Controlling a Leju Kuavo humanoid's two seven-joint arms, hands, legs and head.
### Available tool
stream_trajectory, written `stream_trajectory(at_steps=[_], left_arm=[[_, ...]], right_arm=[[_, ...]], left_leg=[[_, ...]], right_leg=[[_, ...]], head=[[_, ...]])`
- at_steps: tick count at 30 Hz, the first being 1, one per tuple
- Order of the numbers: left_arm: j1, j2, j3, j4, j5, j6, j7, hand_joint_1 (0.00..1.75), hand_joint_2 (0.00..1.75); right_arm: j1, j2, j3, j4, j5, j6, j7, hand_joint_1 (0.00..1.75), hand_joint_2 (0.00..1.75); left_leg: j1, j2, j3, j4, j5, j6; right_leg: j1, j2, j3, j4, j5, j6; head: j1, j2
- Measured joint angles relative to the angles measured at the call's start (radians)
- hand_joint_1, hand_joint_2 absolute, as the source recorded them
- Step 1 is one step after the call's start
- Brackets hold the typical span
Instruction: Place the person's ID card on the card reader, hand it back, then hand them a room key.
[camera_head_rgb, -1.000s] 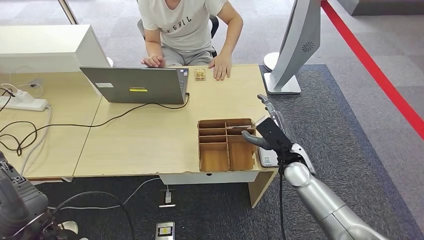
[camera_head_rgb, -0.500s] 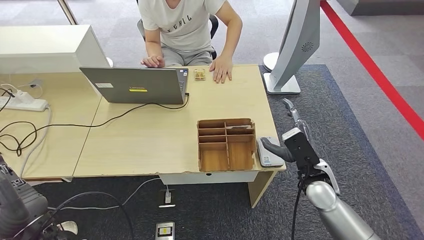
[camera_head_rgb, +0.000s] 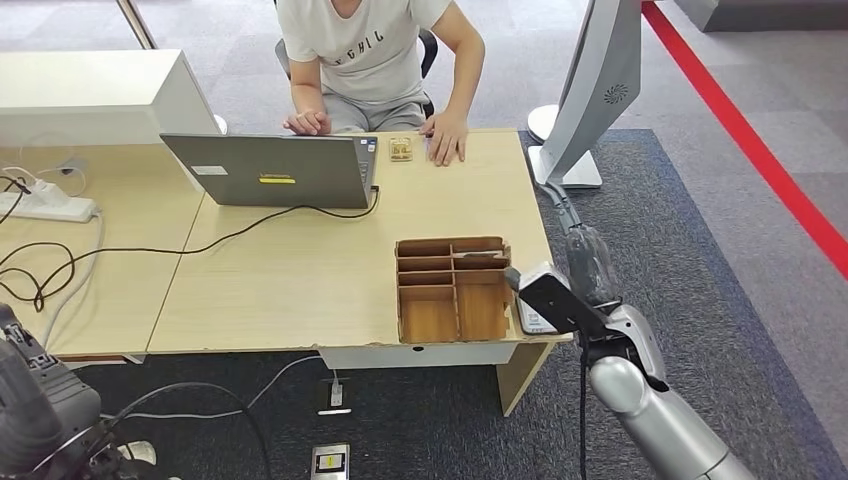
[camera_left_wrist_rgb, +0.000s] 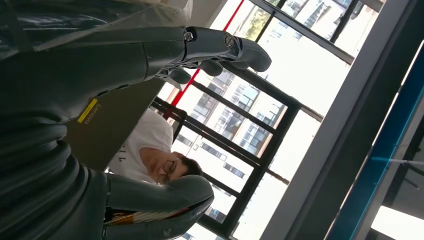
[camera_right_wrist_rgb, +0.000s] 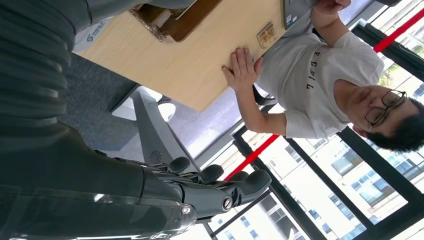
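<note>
A small tan card (camera_head_rgb: 401, 149) lies on the table's far edge, beside the hand (camera_head_rgb: 446, 136) of the person sitting opposite; the right wrist view shows the card (camera_right_wrist_rgb: 266, 35) too. The grey card reader (camera_head_rgb: 531, 318) sits at the table's near right corner, next to a wooden organizer (camera_head_rgb: 452, 288). My right hand (camera_head_rgb: 572, 285) hovers at that corner, partly over the reader. Its fingers (camera_right_wrist_rgb: 215, 182) are spread and hold nothing. My left hand (camera_left_wrist_rgb: 200, 45) is held up high with straight fingers, holding nothing.
An open laptop (camera_head_rgb: 270, 170) with a black cable stands at the far middle of the table (camera_head_rgb: 300, 280). A white screen on a stand (camera_head_rgb: 590, 90) rises to the right of the table. A power strip (camera_head_rgb: 45, 205) and cords lie at the left.
My right hand drew back from over the organizer to beyond the table's right edge, then came in to the near right corner and turned, with its fingers now pointing away from me.
</note>
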Motion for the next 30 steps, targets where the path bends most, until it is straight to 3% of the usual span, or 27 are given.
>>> stream_trajectory(at_steps=[17, 23, 30], left_arm=[[-0.038, 0.011, -0.036, 0.001, -0.016, -0.008, 0.000, 0.00, 1.75], [-0.136, 0.096, -0.120, -0.012, -0.095, 0.200, 0.000, 0.00, 1.75], [-0.218, 0.191, -0.226, -0.017, -0.108, 0.295, 0.000, 0.00, 1.75]], right_arm=[[-0.059, 0.073, 0.085, 0.145, 0.069, 0.058, 0.012, 0.00, 1.75], [-0.069, 0.086, 0.102, 0.185, 0.076, 0.064, 0.017, 0.00, 1.75], [-0.083, 0.101, 0.120, 0.223, 0.083, 0.061, 0.015, 0.00, 1.75]], left_leg=[[0.000, 0.000, 0.000, 0.000, 0.000, 0.000], [0.000, 0.000, 0.000, 0.000, 0.000, 0.000], [0.000, 0.000, 0.000, 0.000, 0.000, 0.000]], right_leg=[[0.000, 0.000, 0.000, 0.000, 0.000, 0.000], [0.000, 0.000, 0.000, 0.000, 0.000, 0.000], [0.000, 0.000, 0.000, 0.001, 0.000, 0.000]], head=[[0.000, 0.000], [0.000, 0.000], [0.000, 0.000]])
